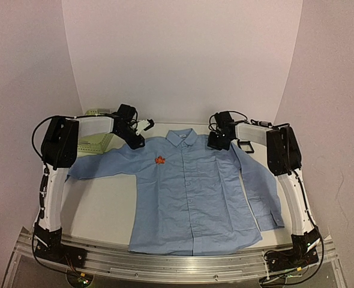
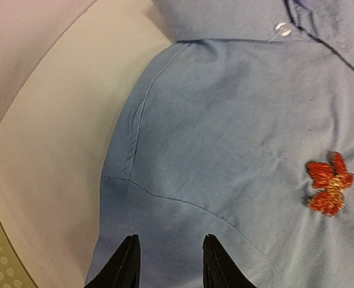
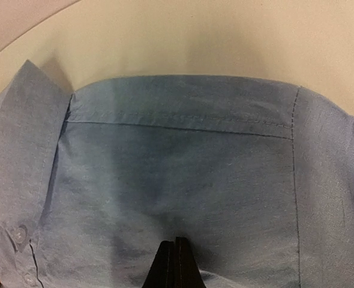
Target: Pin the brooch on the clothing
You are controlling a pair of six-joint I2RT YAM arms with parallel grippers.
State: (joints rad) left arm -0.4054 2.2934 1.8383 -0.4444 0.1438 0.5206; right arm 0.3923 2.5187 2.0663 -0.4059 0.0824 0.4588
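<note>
The light blue shirt (image 1: 189,192) lies flat on the table, front up, with its collar at the far side. The small orange-red brooch (image 1: 159,160) sits on the chest panel left of the button line, and the left wrist view shows the brooch (image 2: 329,185) resting on the cloth. My left gripper (image 1: 135,143) hovers over the shirt's left shoulder seam; in its own view the left gripper (image 2: 170,240) is open with only fabric (image 2: 225,132) below. My right gripper (image 1: 218,143) is at the right shoulder. In its view the right gripper (image 3: 175,241) is shut, tips at the cloth (image 3: 183,162). Whether fabric is caught I cannot tell.
A green mesh basket (image 1: 96,139) stands at the back left, just behind my left gripper. A small black frame hangs from my right arm near the shirt's right sleeve. White walls close in the table on three sides.
</note>
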